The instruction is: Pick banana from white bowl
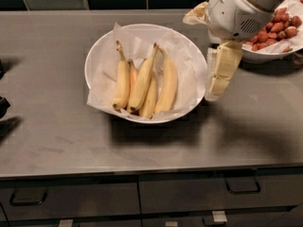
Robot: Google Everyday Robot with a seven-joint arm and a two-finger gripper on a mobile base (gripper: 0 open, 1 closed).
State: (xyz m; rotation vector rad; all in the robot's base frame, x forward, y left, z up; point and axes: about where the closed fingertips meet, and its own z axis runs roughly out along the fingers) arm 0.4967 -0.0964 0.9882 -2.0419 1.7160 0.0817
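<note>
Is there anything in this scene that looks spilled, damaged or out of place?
Nothing serious. The paper liner sticks out, crumpled, over the front-left rim of the white bowl. The banana lies among the other bananas inside. The claw hangs just right of the bowl, outside it.

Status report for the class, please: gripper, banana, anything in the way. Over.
Gripper hangs outside white bowl, by its right rim. Banana lies in the bowl, untouched. Other bananas pressed against both its sides.
</note>
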